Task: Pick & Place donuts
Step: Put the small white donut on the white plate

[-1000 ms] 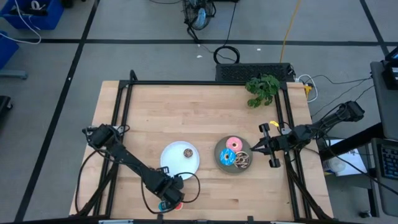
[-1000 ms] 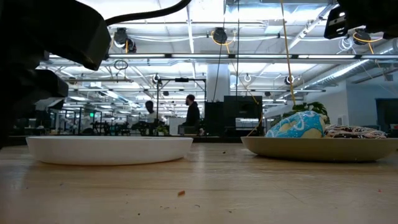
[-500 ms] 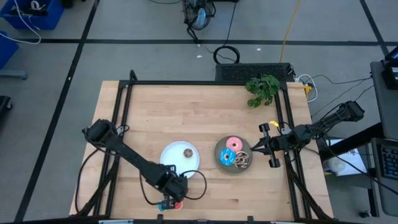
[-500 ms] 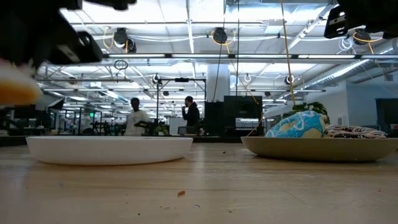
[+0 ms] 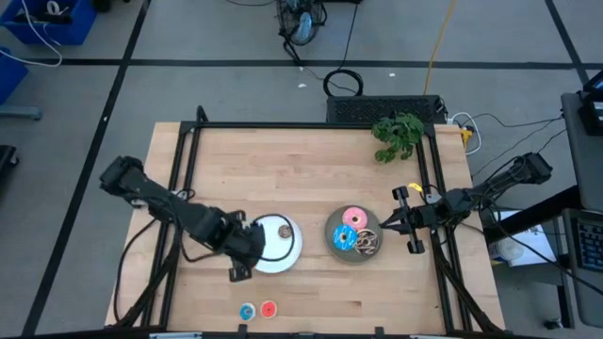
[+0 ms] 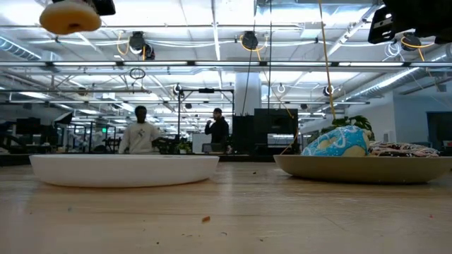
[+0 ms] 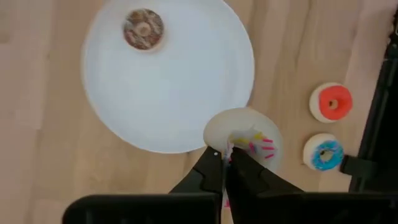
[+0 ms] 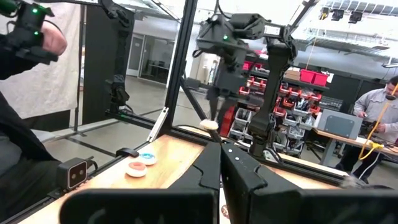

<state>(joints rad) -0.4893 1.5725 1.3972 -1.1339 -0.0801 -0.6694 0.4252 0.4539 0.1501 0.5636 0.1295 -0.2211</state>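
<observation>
Holding the white mini donut (image 7: 244, 140) clamped between its fingers, the left gripper (image 7: 225, 163) hung above the left edge of the white plate (image 7: 168, 74), whose middle lay just to the right. The brown mini donut (image 7: 143, 28) lay on the plate's far part, while the red (image 7: 331, 102) and blue (image 7: 323, 153) mini donuts waited on the table near the front edge. The right gripper (image 5: 384, 227), fingers together, rested right of the grey plate (image 5: 334, 247).

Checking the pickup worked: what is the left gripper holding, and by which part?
The left gripper holds the white mini donut pinched at its rim, lifted above the table beside the white plate.
</observation>
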